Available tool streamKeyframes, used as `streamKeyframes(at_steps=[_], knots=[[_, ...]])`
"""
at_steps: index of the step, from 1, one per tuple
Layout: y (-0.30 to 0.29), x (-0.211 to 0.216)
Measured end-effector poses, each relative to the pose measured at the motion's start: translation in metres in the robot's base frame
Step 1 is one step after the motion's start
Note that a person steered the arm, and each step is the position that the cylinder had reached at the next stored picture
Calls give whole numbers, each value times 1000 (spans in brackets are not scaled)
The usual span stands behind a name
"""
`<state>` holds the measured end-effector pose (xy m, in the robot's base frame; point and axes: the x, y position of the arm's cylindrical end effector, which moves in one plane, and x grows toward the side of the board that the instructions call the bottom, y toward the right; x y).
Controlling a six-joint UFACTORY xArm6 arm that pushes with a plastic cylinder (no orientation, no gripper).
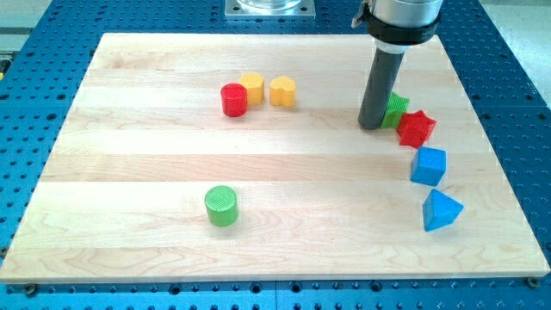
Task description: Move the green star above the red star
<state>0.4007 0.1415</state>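
Observation:
The green star (397,110) lies at the view's right, partly hidden behind the rod. The red star (417,128) sits just below and right of it, touching it. My tip (372,126) rests on the board against the green star's left side, level with the red star's left edge.
A blue cube (428,165) and a blue triangular block (441,211) lie below the red star. A red cylinder (233,100), a yellow hexagon (251,87) and a yellow heart (282,90) cluster at top centre. A green cylinder (222,206) stands at lower left. The wooden board (129,146) sits on a blue perforated table.

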Motion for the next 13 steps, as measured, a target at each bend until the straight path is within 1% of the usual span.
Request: streamKeyframes(at_steps=[3,4,5,6,7,8,10,13], knots=[[38,-50],[43,-81],[103,-94],[153,-26],[149,24],[132,17],[108,-22],[79,-34]])
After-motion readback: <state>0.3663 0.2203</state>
